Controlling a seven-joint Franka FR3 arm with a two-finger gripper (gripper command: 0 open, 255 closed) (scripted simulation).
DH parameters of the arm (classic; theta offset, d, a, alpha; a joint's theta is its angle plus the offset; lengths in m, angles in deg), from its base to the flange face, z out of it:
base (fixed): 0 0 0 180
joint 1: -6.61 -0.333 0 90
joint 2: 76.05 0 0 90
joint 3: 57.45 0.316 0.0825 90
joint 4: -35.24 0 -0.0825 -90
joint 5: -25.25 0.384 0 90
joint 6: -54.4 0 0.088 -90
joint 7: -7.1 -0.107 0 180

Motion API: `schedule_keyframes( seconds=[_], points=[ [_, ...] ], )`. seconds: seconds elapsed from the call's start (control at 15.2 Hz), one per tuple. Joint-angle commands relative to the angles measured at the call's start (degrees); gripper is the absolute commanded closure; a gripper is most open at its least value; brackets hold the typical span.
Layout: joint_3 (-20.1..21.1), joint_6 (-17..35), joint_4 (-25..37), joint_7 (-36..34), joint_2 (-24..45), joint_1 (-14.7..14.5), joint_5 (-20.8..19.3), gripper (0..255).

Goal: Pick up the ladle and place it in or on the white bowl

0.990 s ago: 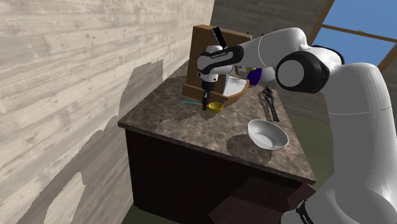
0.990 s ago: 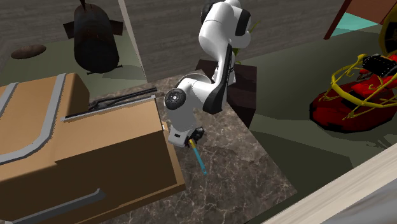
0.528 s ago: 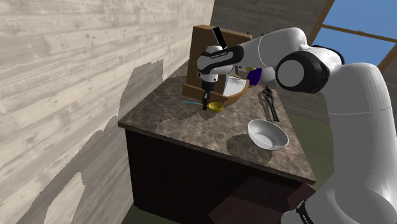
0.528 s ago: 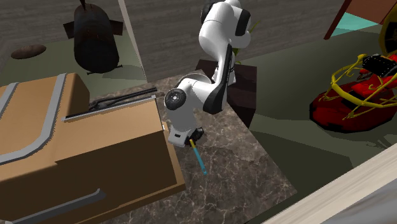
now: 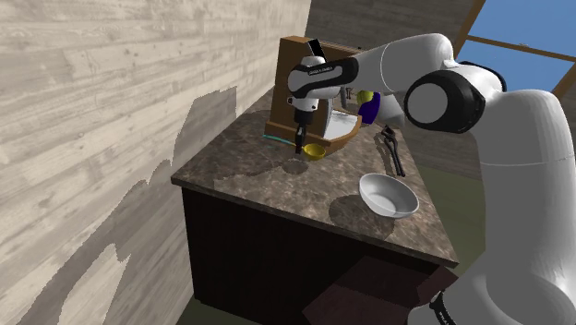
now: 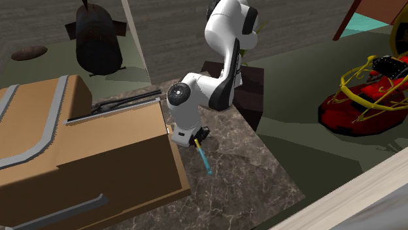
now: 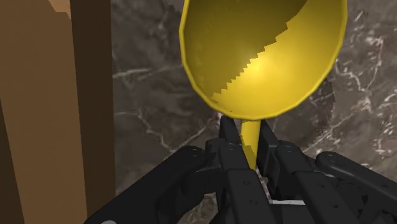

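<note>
Near the far end of a dark marbled stone countertop, just beside a tall brown wooden box, the all-black two-finger gripper points straight down, probably so the ladle will ride level when carried. Its fingers are narrowed to a thin gap, pinching the slim neck of a ladle with a yellow cup and teal handle. A round white bowl — the target — sits well apart, nearer the stand.
</note>
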Motion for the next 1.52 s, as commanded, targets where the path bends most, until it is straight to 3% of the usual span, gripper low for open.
schedule_keyframes(
  seconds=[0.0,1.25,1.32,1.45],
  points=[
    [-0.07,-1.07,0.41,-0.12,-0.68,-0.02,-0.11,255],
    [-0.37,-13.96,10.54,-1.22,-3.54,0.36,-0.73,255],
    [-0.37,-14.01,10.57,-1.22,-3.55,0.36,-0.73,255],
    [-0.88,-10.71,1.38,-0.31,-9.4,0.08,-1.34,255]
  ],
)
